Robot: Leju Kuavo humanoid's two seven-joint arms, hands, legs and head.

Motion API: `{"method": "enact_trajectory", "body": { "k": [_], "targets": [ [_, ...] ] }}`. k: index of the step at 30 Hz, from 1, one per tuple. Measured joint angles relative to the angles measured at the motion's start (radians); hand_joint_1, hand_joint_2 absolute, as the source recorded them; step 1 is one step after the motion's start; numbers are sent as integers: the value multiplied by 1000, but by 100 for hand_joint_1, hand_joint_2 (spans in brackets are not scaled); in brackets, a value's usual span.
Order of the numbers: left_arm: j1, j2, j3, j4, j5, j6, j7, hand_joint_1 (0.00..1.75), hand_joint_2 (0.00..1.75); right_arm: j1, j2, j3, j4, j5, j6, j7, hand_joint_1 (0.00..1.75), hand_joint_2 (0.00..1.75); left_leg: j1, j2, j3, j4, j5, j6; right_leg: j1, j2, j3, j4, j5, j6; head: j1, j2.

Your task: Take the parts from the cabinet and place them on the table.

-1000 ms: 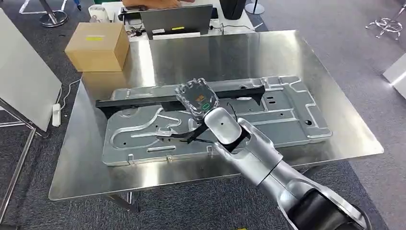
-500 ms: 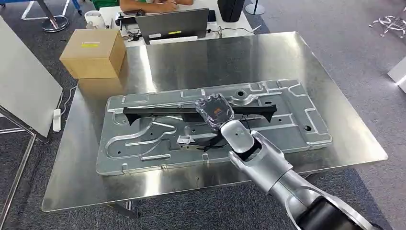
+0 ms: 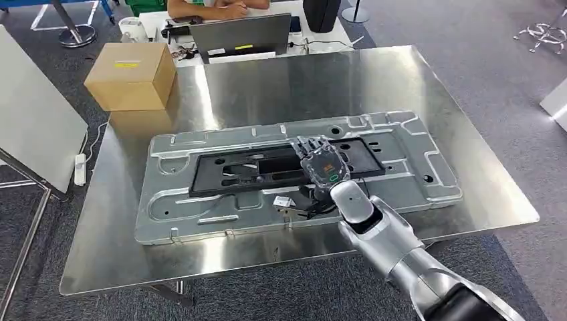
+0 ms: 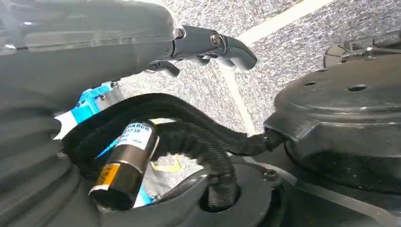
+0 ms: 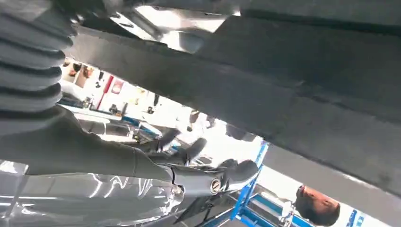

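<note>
A long black plastic frame part (image 3: 254, 170) lies flat on a large stamped silver panel (image 3: 200, 207), which rests on the steel table (image 3: 321, 80). My right hand (image 3: 321, 160) lies over the frame's right half, back upward, fingers pointing away from me. In the right wrist view the thumb (image 5: 198, 177) and darker fingers are spread with nothing between them, and the black frame (image 5: 283, 109) passes just beyond them. My left hand (image 4: 208, 42) hangs beside my body above the carpet, fingers loosely apart and holding nothing.
A cardboard box (image 3: 130, 73) stands at the table's far left corner. Beyond the far edge sit a laptop (image 3: 241, 37) and a person (image 3: 214, 8). A white board (image 3: 33, 127) leans at the left. A small white tag and black clip (image 3: 287, 200) are mounted on my right arm by the wrist.
The black frame went from standing on edge, held up by my right hand, to lying flat on the silver panel. The hand came down and right with it. The camera shifted slightly.
</note>
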Motion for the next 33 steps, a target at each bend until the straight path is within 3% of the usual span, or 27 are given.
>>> {"method": "enact_trajectory", "body": {
  "k": [13,18,22,25,26,27,30,31,32,33],
  "targets": [
    [-1,13,0,-19,0,-5,-4,0,0,25,-3,-38,-40,15,-28,-32,0,0,-1,0,1,0,0,0,-2,-1,2,0,0,0,0,0],
    [0,17,0,-30,-1,9,5,0,0,98,-4,-34,-247,-14,-120,-114,0,0,-5,0,0,5,-4,5,-4,-1,3,-2,-1,5,0,0],
    [6,18,0,-33,-5,22,14,0,0,177,-18,15,-464,-33,-183,-155,0,0,-7,0,0,5,-7,8,-5,-1,3,-2,-2,7,0,0],
    [7,18,0,-39,-7,28,12,0,0,228,-43,64,-602,-53,-226,-172,0,0,-8,0,3,1,3,16,-6,-1,8,-5,4,17,0,0],
    [8,18,0,-44,-8,28,12,0,0,244,-56,76,-637,-64,-240,-177,0,0,6,3,10,-15,13,21,-1,0,7,-3,-4,20,0,0],
    [8,18,0,-46,-8,28,12,0,0,257,-66,85,-661,-73,-253,-180,0,0,5,4,10,-19,18,24,-3,0,-1,25,-37,26,2,0],
    [11,17,0,-49,-8,29,11,0,0,288,-102,115,-719,-88,-262,-187,0,0,5,7,2,-17,21,27,-14,-1,-85,245,-165,39,2,0],
    [12,18,0,-49,-8,29,11,0,0,296,-107,118,-726,-90,-263,-188,0,0,5,7,-2,-15,22,27,-16,-1,-100,291,-179,41,2,0],
    [12,18,0,-49,-8,29,11,0,0,304,-113,121,-735,-93,-264,-189,0,0,5,8,-7,-11,23,26,-20,-1,-94,295,-168,44,2,0],
    [13,17,0,-49,-9,35,12,0,0,310,-121,124,-747,-96,-267,-192,0,0,6,8,-10,-6,24,25,-23,-2,-66,255,-139,45,2,0]
  ]
}}
